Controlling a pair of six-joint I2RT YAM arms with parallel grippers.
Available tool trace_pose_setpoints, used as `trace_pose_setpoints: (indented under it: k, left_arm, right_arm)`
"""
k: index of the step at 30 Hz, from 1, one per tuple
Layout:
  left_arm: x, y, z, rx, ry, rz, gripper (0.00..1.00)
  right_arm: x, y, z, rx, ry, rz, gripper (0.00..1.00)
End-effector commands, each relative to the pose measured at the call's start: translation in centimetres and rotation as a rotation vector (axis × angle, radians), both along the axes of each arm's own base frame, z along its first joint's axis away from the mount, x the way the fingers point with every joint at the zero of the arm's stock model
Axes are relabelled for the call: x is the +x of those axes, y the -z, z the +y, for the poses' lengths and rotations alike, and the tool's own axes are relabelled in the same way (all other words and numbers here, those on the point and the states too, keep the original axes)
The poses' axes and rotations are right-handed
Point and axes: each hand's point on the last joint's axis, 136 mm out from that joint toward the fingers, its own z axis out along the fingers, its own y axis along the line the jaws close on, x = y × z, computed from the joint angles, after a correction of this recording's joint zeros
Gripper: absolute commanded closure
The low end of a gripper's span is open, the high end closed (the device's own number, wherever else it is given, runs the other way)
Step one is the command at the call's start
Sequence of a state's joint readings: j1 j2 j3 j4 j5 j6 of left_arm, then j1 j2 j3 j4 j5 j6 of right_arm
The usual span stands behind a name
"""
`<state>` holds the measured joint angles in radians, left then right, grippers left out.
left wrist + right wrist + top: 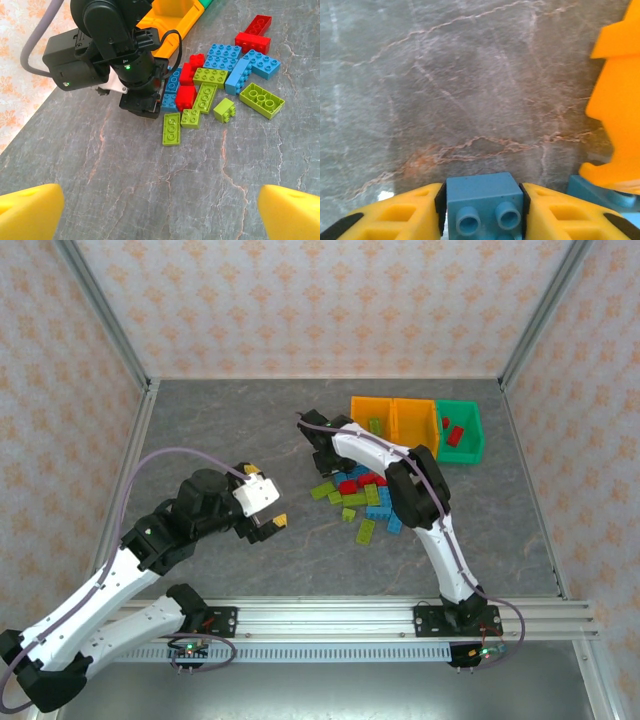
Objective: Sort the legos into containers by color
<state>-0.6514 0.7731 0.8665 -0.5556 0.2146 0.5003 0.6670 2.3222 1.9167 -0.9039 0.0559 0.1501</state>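
Note:
The legos [360, 495] lie in a loose pile of lime green, light blue and red bricks mid-table, also spread out in the left wrist view [220, 75]. My right gripper [482, 210] is shut on a light blue brick [482, 197] at the pile's left edge, low over the table, and its black wrist [142, 95] stands there. Left of the pile, my left gripper [160, 215] hangs open over bare table with nothing between its yellow fingertips [27, 212]. Behind the pile stand the containers: two orange bins [372, 415] [413, 420] and a green one [460, 430].
A lime brick [375, 425] lies in the left orange bin and red bricks [455, 433] in the green bin. An orange bin wall [620, 100] rises close on the right of my right gripper, with another blue brick [600, 192] at its foot. Metal frame posts and patterned walls surround the table.

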Motion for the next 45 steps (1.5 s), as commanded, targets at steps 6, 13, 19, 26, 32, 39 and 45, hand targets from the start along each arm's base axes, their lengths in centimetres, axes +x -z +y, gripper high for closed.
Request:
trace_pose_setpoints:
  k: [6, 13, 19, 26, 32, 39, 45]
  left_arm:
    - [0.4, -0.4, -0.1, -0.014, 0.006, -0.026, 0.00]
    - [1.0, -0.3, 0.4, -0.021, -0.029, -0.037, 0.00]
    - [1.0, 0.0, 0.2, -0.024, -0.022, -0.019, 0.00]
    - [1.1, 0.3, 0.2, -0.018, -0.029, -0.007, 0.00]
    - [1.7, 0.7, 1.3, 0.023, -0.089, -0.012, 0.00]
    - [2.8, 1.2, 0.9, -0.029, -0.135, 0.063, 0.00]
    - [6.1, 0.3, 0.0, -0.213, -0.406, 0.346, 0.05]
  right_arm:
    - [0.0, -4.0, 0.2, 0.073, 0.034, -0.077, 0.77]
    - [1.6, -15.7, -4.7, 0.228, 0.181, -0.468, 0.80]
    - [4.6, -17.5, -15.3, 0.149, 0.387, -0.606, 0.79]
    - [10.0, -13.2, -21.0, 0.062, 0.483, -0.514, 0.79]
    - [12.3, -13.2, -22.3, 0.017, 0.516, -0.478, 0.56]
    - [7.9, -18.2, -20.9, 0.189, 0.492, -0.481, 0.47]
    - [-1.2, -20.7, -17.1, 0.448, 0.393, -0.365, 0.42]
